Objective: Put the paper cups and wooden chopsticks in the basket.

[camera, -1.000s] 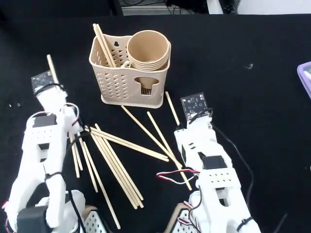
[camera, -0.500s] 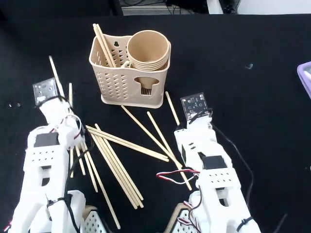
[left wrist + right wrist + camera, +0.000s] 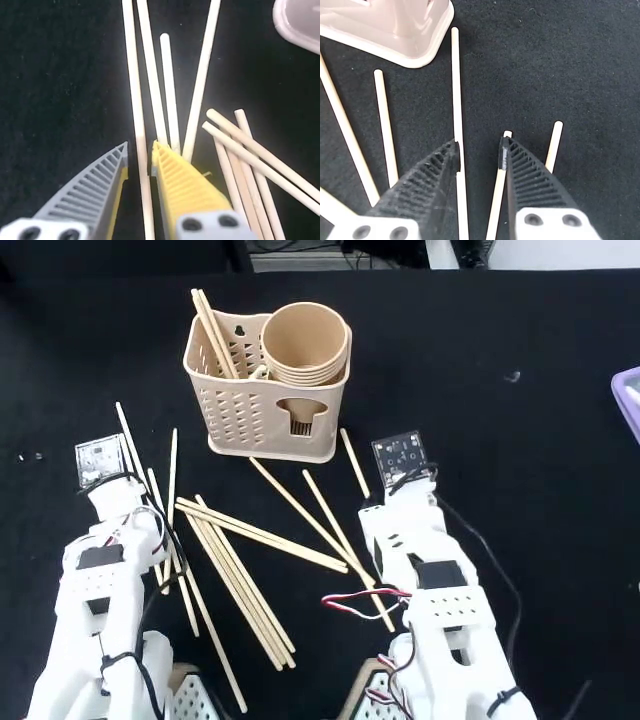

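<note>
While my left gripper point(image 3: 140, 149) sits low over the table point(image 3: 520, 470), its jaws stand narrowly apart astride a single chopstick point(image 3: 134, 85), which they do not appear to clamp. Three neighbouring sticks point(image 3: 170, 90) lie just beside the yellow jaw. Risk, as I judge it: closing here could catch a neighbour as well. It could also pinch the single chopstick near one end, so that it swings and slips on the lift.

My right gripper point(image 3: 479, 145) is higher above the table, jaws well apart and holding nothing. One long chopstick point(image 3: 455, 85) runs below the tip of one jaw, and a second stick point(image 3: 496, 200) passes by the other. Risk: neither is centred, so a closure lower down may flick them aside.

Farther out, the loose chopsticks point(image 3: 250, 545) lie crossed in a fan between my two arms; dragging one would likely disturb the rest.

Farthest, the basket point(image 3: 262, 410) stands upright, with the paper cups point(image 3: 306, 340) nested in one compartment and a few stored chopsticks point(image 3: 212, 325) leaning in the other. Risk: a stick brought in tilted could strike the rim or tip the basket.
</note>
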Available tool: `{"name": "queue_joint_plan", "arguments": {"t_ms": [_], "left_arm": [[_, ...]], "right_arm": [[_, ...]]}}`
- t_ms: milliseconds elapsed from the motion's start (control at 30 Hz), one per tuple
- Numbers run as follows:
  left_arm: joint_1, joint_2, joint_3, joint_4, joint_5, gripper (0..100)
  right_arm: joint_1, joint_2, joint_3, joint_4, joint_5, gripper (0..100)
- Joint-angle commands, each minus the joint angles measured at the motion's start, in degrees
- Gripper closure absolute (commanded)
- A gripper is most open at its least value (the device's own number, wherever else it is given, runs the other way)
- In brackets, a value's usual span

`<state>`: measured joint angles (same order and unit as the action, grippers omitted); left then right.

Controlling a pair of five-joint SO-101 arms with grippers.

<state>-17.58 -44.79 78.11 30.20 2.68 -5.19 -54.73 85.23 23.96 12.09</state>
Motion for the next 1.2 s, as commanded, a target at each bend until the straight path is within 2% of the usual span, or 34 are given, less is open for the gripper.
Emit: {"name": "queue_joint_plan", "arguments": {"t_ms": [0, 200, 367, 500, 700, 867, 1167], "left_arm": [[-0.57, -1.05, -0.48, -1.05, -0.53, 92], [-0.57, -1.14, -1.01, -1.41, 0.18, 92], [-0.57, -0.97, -4.62, -1.14, 11.96, 91], [0.75, -0.97, -6.29, -1.14, 16.88, 86], [1.54, -0.88, -6.11, -1.49, 16.88, 89], [1.54, 0.44, -6.29, -1.14, 16.88, 88], [1.45, 21.89, -17.45, -1.14, 17.14, 87]], "right_arm": [[-0.97, -1.45, -1.98, 0.09, 0.44, 85.7], [-0.97, -1.45, -1.98, 0.09, 0.44, 85.7], [-0.97, -1.45, -1.98, 0.09, 0.44, 85.7], [-0.97, -1.45, -1.98, 0.09, 0.44, 85.7], [-0.97, -1.45, -1.98, 0.09, 0.44, 85.7], [-0.97, -1.45, -1.98, 0.09, 0.44, 85.7], [-0.97, -1.45, -1.98, 0.09, 0.44, 85.7]]}}
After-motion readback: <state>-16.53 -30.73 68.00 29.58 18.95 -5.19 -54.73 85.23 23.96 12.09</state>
